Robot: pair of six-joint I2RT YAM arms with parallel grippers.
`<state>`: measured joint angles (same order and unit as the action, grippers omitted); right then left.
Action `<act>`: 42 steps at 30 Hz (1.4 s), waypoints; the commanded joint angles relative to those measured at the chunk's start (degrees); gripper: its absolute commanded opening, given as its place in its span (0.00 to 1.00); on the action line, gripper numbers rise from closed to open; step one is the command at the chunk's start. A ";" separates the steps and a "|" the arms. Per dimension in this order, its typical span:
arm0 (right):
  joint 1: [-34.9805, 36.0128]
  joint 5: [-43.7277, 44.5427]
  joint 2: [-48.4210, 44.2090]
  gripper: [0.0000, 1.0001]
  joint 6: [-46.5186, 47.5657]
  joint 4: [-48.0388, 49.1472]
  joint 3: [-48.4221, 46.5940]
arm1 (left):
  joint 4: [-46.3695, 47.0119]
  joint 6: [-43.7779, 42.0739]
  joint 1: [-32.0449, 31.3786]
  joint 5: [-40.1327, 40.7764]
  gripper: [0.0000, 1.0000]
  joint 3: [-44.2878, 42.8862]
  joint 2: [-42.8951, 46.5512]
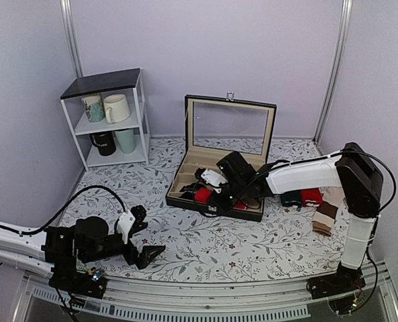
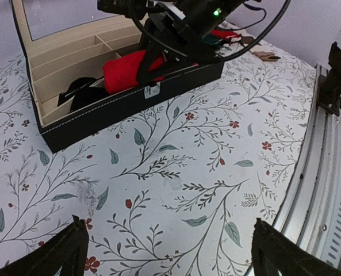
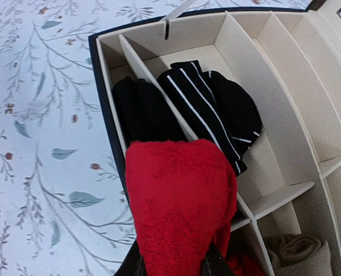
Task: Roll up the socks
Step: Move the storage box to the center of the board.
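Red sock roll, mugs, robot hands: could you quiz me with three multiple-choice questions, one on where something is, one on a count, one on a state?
1. Where is the red sock roll?
A) hanging from the wall
B) over the divided box, held by the right hand
C) flat beside the left arm

2. How many mugs stand in the white shelf?
A) two
B) six
C) four

3. How is the left hand?
A) open and empty
B) shut on a sock
C) shut on a mug

Answers:
1 B, the right wrist view shows it gripped above the compartments.
2 C, two on each level.
3 A, its fingers stand wide apart over the flowered table.
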<state>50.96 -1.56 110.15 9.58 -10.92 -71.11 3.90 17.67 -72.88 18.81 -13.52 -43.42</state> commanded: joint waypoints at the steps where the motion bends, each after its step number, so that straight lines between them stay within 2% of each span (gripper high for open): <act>1: 3.24 -8.39 1.69 0.01 -4.29 -11.50 2.46 | 0.03 -0.09 0.82 -0.39 0.99 0.43 -0.44; 4: 2.17 -6.58 1.11 0.01 -4.15 -11.48 0.21 | 0.43 0.08 0.81 -0.66 1.00 0.61 -0.78; 10: -2.63 -10.49 -4.89 0.00 -2.95 -9.36 -3.39 | 0.32 0.17 0.85 -0.42 1.00 0.97 -0.04; 16: -8.30 -14.94 -13.82 0.01 0.34 -8.83 -3.58 | 0.56 -0.18 0.88 -0.09 0.99 1.15 0.37; 21: -14.89 -17.55 -18.27 0.01 7.09 -9.32 -0.81 | 0.96 -0.27 0.91 -0.25 1.00 1.19 -0.25; 26: -18.23 -17.99 -18.07 0.01 15.83 -10.23 1.46 | 1.72 -0.69 0.94 -0.35 1.00 1.11 -0.93; 35: -19.90 -15.92 -13.51 0.02 23.81 -6.26 0.16 | 1.69 -0.80 0.97 -0.29 1.00 1.04 -0.82; 42: -19.93 -7.74 -12.47 0.02 31.76 2.57 2.98 | 1.61 -0.62 0.97 -0.26 0.99 1.47 0.08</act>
<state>31.42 -14.44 96.18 35.64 -15.14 -69.21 4.43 17.39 -72.82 18.63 -13.10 -44.21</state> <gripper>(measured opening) 0.204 0.995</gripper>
